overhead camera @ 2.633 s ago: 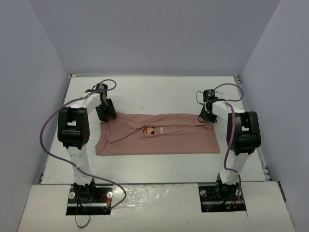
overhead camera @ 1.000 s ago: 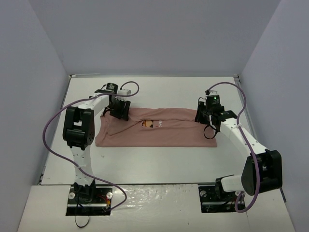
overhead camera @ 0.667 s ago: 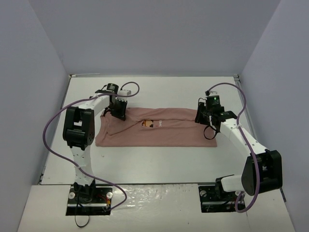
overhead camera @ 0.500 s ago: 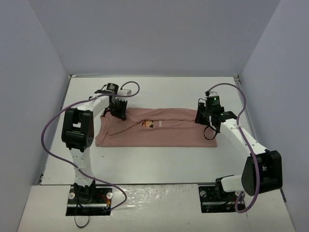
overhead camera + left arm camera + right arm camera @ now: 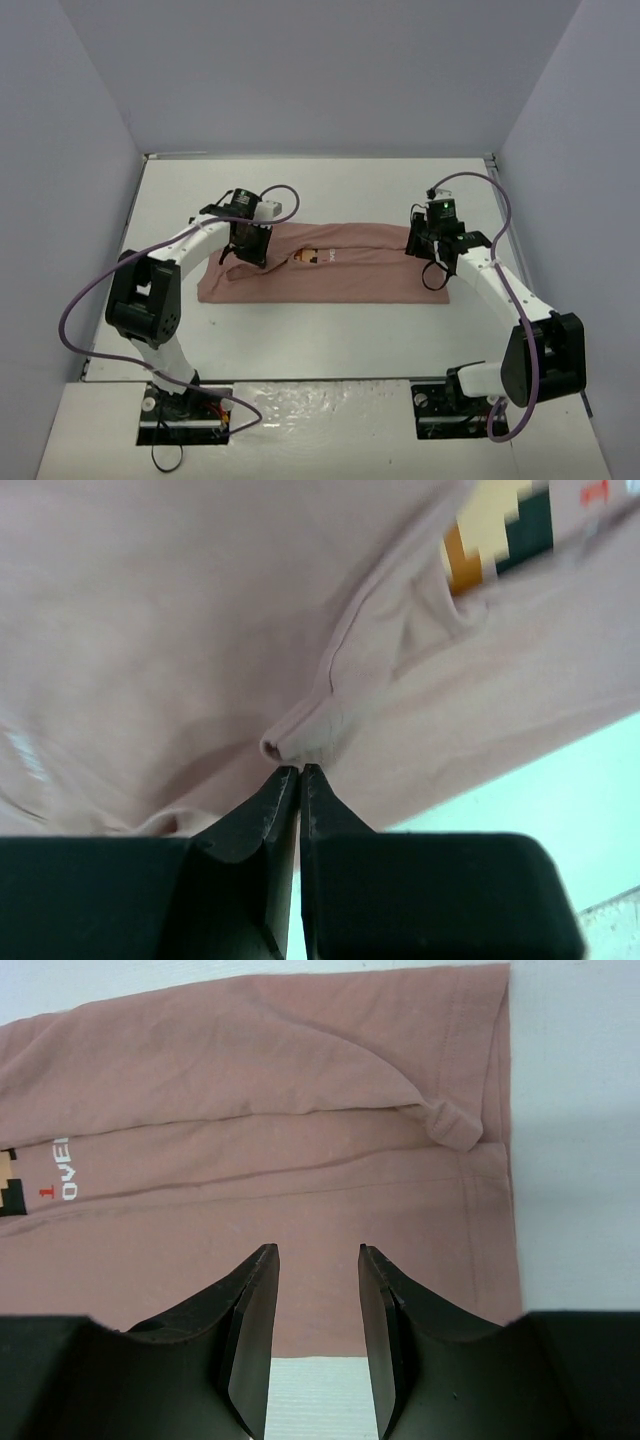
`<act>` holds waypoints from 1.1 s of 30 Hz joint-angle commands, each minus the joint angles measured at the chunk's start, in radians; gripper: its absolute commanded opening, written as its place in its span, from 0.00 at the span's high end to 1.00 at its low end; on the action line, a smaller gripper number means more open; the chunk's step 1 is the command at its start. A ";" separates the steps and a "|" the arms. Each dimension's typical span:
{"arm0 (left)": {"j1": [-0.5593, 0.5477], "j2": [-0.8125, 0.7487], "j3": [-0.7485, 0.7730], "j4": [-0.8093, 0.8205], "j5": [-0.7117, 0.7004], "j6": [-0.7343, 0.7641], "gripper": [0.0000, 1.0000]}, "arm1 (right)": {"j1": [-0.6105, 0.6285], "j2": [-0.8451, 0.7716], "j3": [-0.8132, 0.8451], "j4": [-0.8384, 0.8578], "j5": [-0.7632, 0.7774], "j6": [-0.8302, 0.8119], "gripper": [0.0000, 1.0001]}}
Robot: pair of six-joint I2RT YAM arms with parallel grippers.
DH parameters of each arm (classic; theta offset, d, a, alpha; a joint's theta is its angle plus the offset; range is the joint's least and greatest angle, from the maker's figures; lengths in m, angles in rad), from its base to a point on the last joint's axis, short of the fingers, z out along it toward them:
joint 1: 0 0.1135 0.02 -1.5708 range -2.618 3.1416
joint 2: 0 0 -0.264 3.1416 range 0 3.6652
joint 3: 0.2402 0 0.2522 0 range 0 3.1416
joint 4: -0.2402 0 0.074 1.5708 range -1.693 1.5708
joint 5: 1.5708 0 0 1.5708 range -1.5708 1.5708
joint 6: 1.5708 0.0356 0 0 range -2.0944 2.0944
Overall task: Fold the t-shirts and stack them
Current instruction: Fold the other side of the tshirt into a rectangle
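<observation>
Left hand closed, fingertips pinching a raised fold of the dusty-pink t-shirt, which lies folded into a long band across the white surface. Right hand part-open over its hem end, empty. Pixel print partly covered.

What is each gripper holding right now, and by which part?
The left gripper pinches the dusty-pink cotton t-shirt by a raised fold beside its print; the right gripper is open, holding nothing.

Print on the t-shirt is chopped off by the left wrist view's top edge, and too tiny to read from above. The left gripper actually pinches the fold.
</observation>
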 commanded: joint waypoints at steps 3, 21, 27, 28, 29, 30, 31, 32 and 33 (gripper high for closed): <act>-0.130 -0.087 -0.099 -0.011 -0.084 -0.131 0.96 | -0.018 -0.008 0.006 0.030 0.082 0.017 0.65; -0.028 -0.088 0.096 -0.076 -0.296 -0.257 0.30 | -0.165 0.334 0.252 0.007 0.138 0.118 0.64; 0.092 0.080 0.177 -0.058 -0.275 -0.292 0.31 | -0.196 0.476 0.321 0.004 0.123 0.127 0.65; 0.098 0.104 0.187 -0.057 -0.271 -0.294 0.31 | -0.196 0.494 0.332 0.004 0.121 0.125 0.65; 0.101 0.128 0.197 -0.056 -0.269 -0.296 0.31 | -0.196 0.508 0.341 0.003 0.115 0.124 0.65; 0.101 0.144 0.208 -0.055 -0.268 -0.297 0.32 | -0.195 0.521 0.345 0.003 0.107 0.124 0.65; 0.102 0.156 0.220 -0.052 -0.266 -0.301 0.32 | -0.196 0.530 0.353 0.003 0.103 0.122 0.65; 0.102 0.167 0.221 -0.052 -0.263 -0.301 0.32 | -0.196 0.535 0.354 0.003 0.098 0.122 0.65; 0.103 0.181 0.225 -0.049 -0.259 -0.308 0.33 | -0.196 0.542 0.355 0.004 0.097 0.126 0.65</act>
